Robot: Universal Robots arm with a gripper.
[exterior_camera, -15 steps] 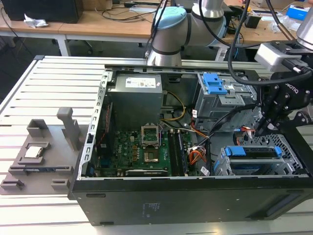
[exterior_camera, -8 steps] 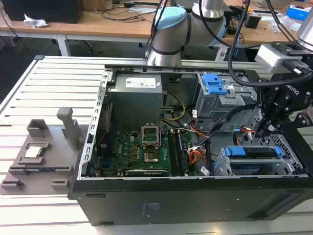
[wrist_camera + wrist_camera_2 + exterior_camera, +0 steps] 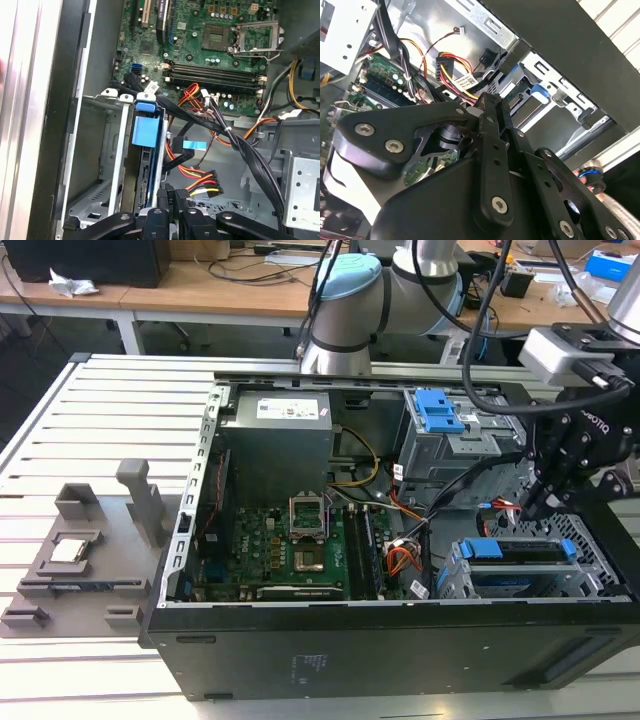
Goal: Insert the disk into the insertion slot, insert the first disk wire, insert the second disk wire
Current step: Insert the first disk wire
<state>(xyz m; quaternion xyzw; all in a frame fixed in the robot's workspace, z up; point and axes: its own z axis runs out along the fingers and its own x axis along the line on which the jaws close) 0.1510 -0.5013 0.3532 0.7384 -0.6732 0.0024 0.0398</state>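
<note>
The disk in its bright blue carrier sits inside the insertion slot, the low grey cage at the case's front on the exterior view's right. In the first wrist view the disk stands edge-on between the cage walls. My gripper hangs just above the disk's rear end, fingers closed on a connector. Beside the fingertips lie a loose connector with red, yellow and black wires and a black plug with a blue tab. In the second wrist view my gripper is shut on a connector at the end of red and yellow wires.
A taller grey bay with a blue latch stands behind the cage. Thick black cable bundles cross between it and the motherboard. The case's black side wall borders the cage. A grey fixture with parts lies on the table outside.
</note>
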